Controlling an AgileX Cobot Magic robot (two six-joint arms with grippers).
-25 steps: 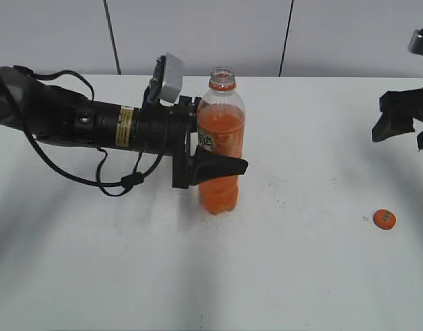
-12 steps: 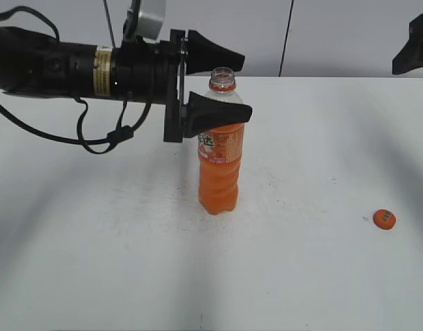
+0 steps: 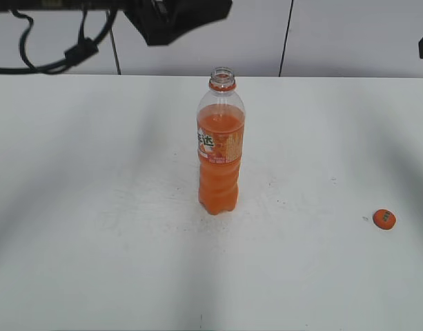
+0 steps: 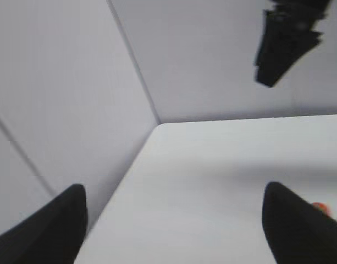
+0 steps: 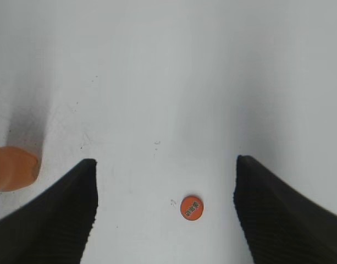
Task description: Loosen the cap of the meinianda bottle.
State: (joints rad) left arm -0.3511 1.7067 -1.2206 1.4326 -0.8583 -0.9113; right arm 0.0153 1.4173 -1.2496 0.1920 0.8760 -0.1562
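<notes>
The cap lay flat on the white table, well apart from the meinianda bottle and off toward the table's right side in the exterior view. Its printed top faced up, and nothing touched it. In the right wrist view the cap sat on bare tabletop between the two dark fingers, lower in the picture and nearer the right-hand one, with a printed mark visible on its top.

The bottle stood upright near the middle of the table, its neck open and uncapped, an orange ring just below the mouth. Orange drink filled it to roughly the shoulder, and the label wrapped its upper body. A slice of its orange body showed at the left edge of the right wrist view.

The left gripper hung high above the table's far left, its fingers spread wide with nothing between them; only its dark underside showed at the top of the exterior view. The right gripper hovered over the cap, jaws likewise wide apart and empty, well clear of the surface.
</notes>
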